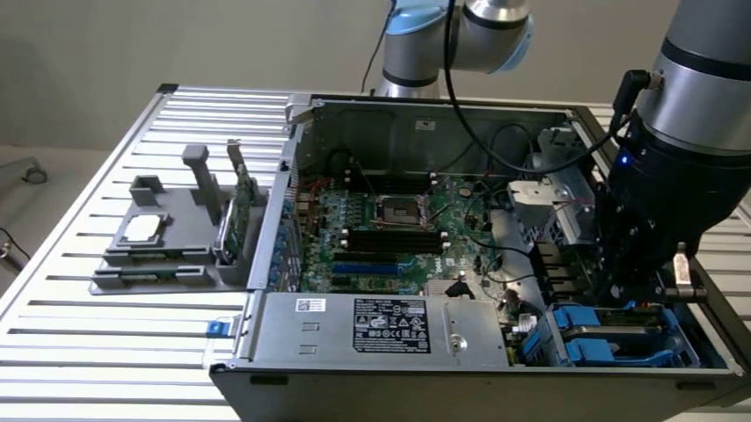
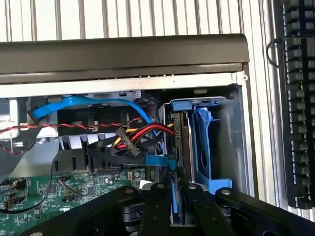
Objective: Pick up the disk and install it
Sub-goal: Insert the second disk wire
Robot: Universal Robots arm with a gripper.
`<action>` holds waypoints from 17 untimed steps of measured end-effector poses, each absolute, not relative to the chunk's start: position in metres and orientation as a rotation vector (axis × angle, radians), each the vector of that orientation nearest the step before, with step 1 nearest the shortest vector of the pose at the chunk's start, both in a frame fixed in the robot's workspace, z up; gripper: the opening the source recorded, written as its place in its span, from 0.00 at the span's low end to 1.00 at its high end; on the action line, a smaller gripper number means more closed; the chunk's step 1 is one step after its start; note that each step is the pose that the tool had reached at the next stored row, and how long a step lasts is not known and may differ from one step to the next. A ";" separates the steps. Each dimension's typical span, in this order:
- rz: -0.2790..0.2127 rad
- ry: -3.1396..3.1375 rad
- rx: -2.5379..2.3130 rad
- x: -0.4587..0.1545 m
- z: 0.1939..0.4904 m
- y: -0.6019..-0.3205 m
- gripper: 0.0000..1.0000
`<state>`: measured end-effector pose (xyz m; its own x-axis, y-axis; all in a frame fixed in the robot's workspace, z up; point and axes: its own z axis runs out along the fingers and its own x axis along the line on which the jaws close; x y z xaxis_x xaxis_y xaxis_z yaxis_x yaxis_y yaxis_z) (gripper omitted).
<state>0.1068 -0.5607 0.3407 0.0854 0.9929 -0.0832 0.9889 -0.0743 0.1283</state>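
One arm, one open computer case (image 1: 470, 114) sitting on a slatted metal counter (image 1: 105, 343). Gripper (image 1: 639, 294) is hanging low inside the case at the corner on the exterior view's right, right over the blue drive bay (image 1: 616, 338). In the wrist view the gripper (image 2: 178, 206) is showing its black fingers (image 2: 158, 209) nearly closed, pinching the upper edge of the disk (image 2: 179, 142). Disk is standing on edge, grey metal side facing the cables, blue carrier frame (image 2: 204, 142) wrapping it, and it is sitting down inside the bay next to the case wall. How deep it is seated, cannot tell. Red, yellow and black power wires (image 2: 140, 135) and a blue flat cable (image 2: 83, 104) are running just beside the disk, the connector end near its face. Green motherboard (image 1: 388, 229) is lying on the case floor, well apart from the bay. Grey power supply with a white label (image 1: 393, 325) is sitting at the near edge of the case. On the counter at the exterior view's left, a grey holder (image 1: 171, 251) is carrying a small silver chip (image 1: 143, 229) and an upright green card (image 1: 243, 215). Dark keyboard (image 2: 298, 98) is lying beside the case.
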 end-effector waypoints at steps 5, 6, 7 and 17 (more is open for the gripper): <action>0.032 2.035 2.206 0.110 0.340 -0.563 0.16; 0.031 2.037 2.207 0.110 0.340 -0.564 0.16; 0.030 2.038 2.208 0.111 0.340 -0.564 0.16; 0.020 2.049 2.220 0.115 0.338 -0.568 0.16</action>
<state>0.1154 -0.5680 0.3381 0.0830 0.9940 -0.0716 0.9924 -0.0759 0.0970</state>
